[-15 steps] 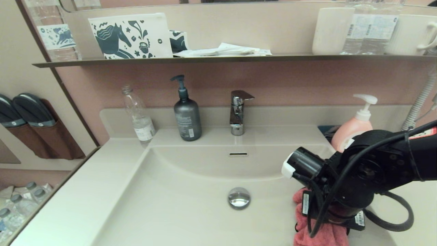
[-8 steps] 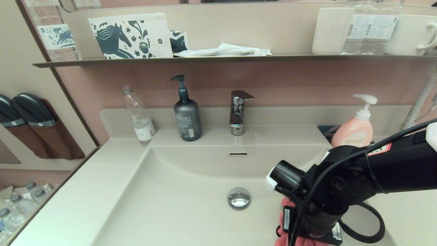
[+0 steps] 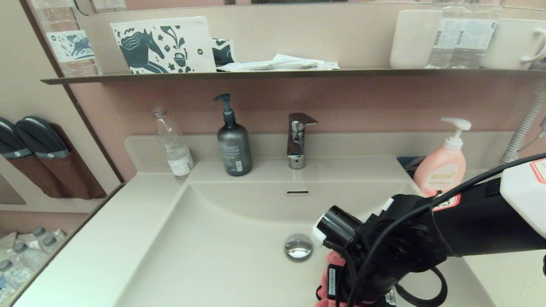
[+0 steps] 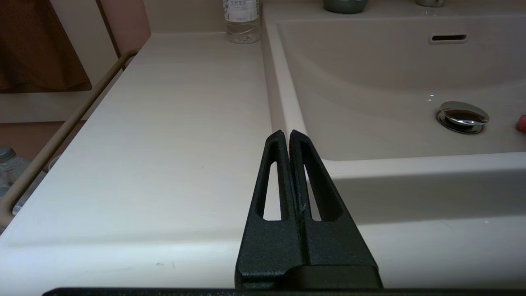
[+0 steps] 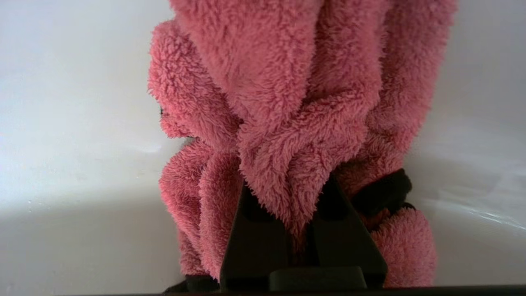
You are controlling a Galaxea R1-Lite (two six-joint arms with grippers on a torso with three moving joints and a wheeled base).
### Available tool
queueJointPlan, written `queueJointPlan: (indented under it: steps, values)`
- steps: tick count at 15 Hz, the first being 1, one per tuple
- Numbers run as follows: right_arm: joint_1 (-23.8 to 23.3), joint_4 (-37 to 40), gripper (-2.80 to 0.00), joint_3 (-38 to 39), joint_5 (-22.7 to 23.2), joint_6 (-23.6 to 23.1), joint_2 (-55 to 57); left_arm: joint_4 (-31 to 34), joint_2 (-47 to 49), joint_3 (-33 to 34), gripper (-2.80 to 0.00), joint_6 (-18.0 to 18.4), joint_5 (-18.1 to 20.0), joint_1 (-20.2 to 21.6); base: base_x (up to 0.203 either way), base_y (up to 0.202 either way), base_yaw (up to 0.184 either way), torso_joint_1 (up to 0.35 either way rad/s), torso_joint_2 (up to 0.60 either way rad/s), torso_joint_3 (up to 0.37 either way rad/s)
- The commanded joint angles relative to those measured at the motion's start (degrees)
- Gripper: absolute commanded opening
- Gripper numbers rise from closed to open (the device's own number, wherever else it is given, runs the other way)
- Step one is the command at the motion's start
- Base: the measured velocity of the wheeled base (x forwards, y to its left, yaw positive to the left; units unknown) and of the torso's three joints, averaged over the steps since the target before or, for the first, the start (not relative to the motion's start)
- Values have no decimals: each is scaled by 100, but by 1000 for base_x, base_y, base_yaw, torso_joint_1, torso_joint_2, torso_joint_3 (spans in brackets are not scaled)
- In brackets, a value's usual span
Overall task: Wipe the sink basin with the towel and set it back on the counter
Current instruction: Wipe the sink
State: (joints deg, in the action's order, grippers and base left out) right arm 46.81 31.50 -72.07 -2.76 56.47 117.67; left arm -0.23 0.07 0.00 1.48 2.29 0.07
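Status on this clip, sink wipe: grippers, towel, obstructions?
Right gripper shut on towel, down in sink basin beside drain plug. Left gripper shut, parked over counter. Nothing blocking.

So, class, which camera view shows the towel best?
The right wrist view: the towel fills it, pinched in the right gripper. The head view shows only pink edges under the arm; the left wrist view, a sliver beside the drain plug.

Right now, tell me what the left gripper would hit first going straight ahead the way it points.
Probably nothing soon: the shut left gripper points along the sink basin's left rim, toward the clear bottle.

Towel (image 3: 327, 279) under right arm (image 3: 426, 238) in sink basin (image 3: 239, 213)
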Motion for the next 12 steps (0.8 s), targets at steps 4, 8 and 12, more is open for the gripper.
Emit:
queueJointPlan:
  steps: [4, 8, 12]
  values:
    - [313, 5, -280, -659, 14, -118, 603, -4, 1, 0, -280, 1, 0, 1, 0, 0, 0, 0, 0, 0]
    - [569, -27, -280, -1197, 30, -190, 817, -4, 1, 0, -280, 1, 1, 1, 0, 0, 0, 0, 0, 0]
    - [657, -21, -280, -1853, 37, -288, 1105, -3, 1, 0, -280, 1, 7, 1, 0, 0, 0, 0, 0, 0]
